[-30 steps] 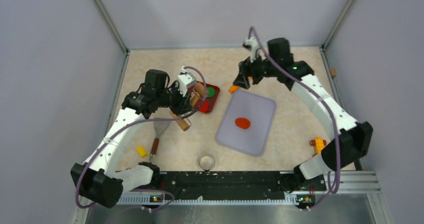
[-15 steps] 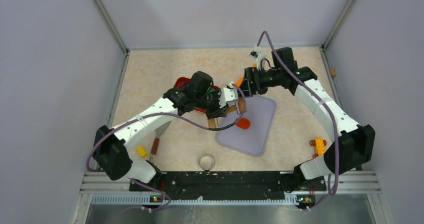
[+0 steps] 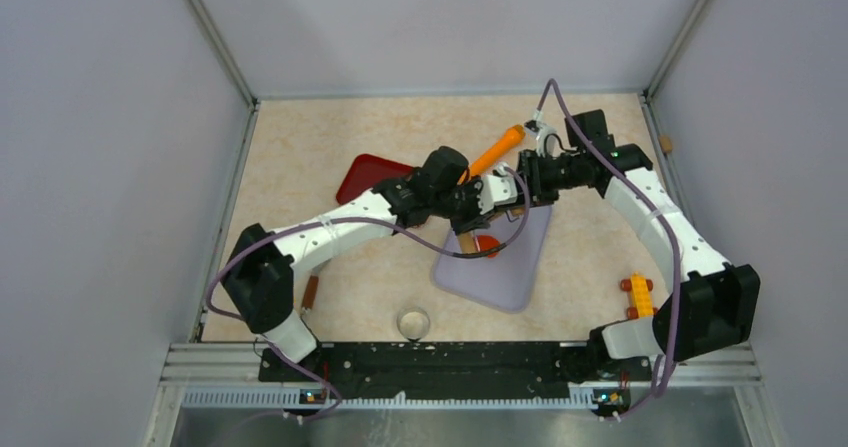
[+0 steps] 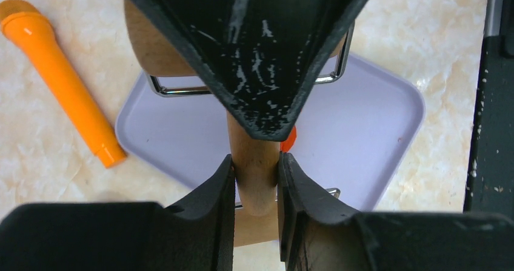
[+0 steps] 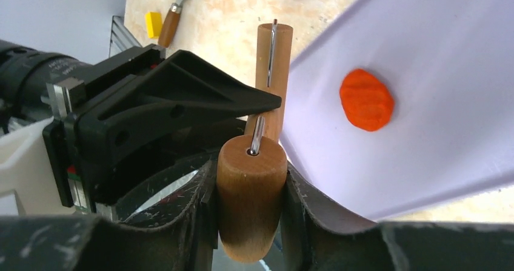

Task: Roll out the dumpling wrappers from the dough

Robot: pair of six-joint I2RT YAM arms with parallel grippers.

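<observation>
An orange-red dumpling wrapper (image 5: 366, 99), a flat oval with a ridged top, lies on the lavender mat (image 3: 510, 272). In the left wrist view only a sliver of the wrapper (image 4: 290, 139) shows behind my finger. A wooden roller (image 5: 251, 186) with a wire frame hangs over the mat's left edge, just left of the wrapper. My left gripper (image 4: 256, 162) is shut on the roller's thin handle. My right gripper (image 5: 250, 180) is shut on the thick barrel at one end. In the top view both grippers meet over the mat: left gripper (image 3: 490, 202), right gripper (image 3: 525, 192).
An orange toy microphone (image 3: 497, 148) lies loose behind the mat. A red tray (image 3: 365, 175) sits to the left, partly under my left arm. A spatula (image 5: 173, 13), a yellow block (image 5: 153, 24), a metal cup (image 3: 413, 322) and an orange toy (image 3: 637, 292) lie near the front.
My left arm swung right, carrying the wooden roller from the red tray to the mat. My right gripper shut on the roller's barrel.
</observation>
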